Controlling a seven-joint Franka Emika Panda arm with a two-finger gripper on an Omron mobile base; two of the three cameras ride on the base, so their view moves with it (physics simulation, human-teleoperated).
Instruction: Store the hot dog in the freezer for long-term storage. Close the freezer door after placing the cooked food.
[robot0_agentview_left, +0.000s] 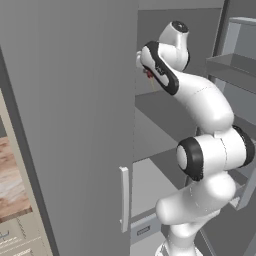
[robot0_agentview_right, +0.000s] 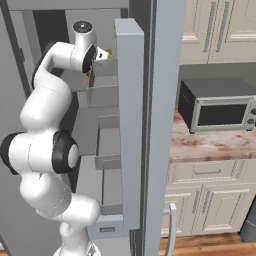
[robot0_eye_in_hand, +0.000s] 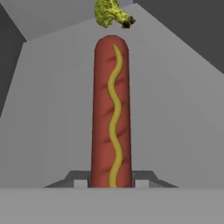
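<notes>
Hot dog clamped lengthwise in the gripper, inside the freezer.
You hold its near end: light, soft, slippery, so ease it onto the shelf, short of the greens.

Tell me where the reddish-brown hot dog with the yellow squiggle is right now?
In the hand view, the reddish-brown hot dog sticks out from the tool over a flat grey freezer shelf, pointing toward a small green leafy item.
</notes>
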